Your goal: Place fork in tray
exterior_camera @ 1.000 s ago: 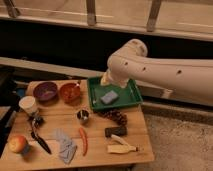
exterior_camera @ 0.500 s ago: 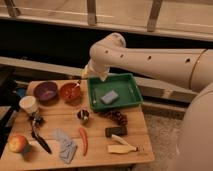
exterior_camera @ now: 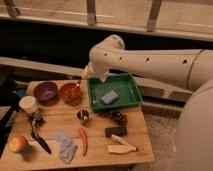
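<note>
The green tray stands at the table's back right with a grey-blue sponge in it. My gripper hangs from the white arm above the tray's far left corner, largely hidden by the wrist. A thin silvery sliver, seemingly the fork, shows just below and left of the gripper. It sits at the far right rim of the orange bowl. I cannot tell whether the gripper touches it.
A purple bowl and a white cup stand at the left. An apple, a black-handled utensil, a cloth, a red pepper, a small metal cup, a black block and a yellowish-handled tool lie in front.
The arm has swung left, from nearer the tray's middle to its far left corner, bringing the gripper close to the orange bowl. Nothing on the table has visibly moved.
</note>
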{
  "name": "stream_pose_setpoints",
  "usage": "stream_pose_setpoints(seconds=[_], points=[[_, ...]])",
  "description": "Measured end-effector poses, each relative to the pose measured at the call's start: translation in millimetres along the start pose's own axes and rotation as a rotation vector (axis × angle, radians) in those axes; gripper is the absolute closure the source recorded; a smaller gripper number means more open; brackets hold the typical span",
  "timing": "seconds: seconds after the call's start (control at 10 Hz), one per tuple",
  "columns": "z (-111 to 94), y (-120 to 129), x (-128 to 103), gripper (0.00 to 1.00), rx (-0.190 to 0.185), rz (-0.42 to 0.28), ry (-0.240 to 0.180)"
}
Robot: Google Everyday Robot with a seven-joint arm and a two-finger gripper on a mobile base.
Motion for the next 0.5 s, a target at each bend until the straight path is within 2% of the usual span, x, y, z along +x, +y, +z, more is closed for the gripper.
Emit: stream_pose_setpoints(seconds=[0.3, 0.5], points=[[25, 29, -17, 0.33, -0.003, -0.047, -0.004], [37, 46, -31, 0.33, -0.018, -0.091, -0.002]])
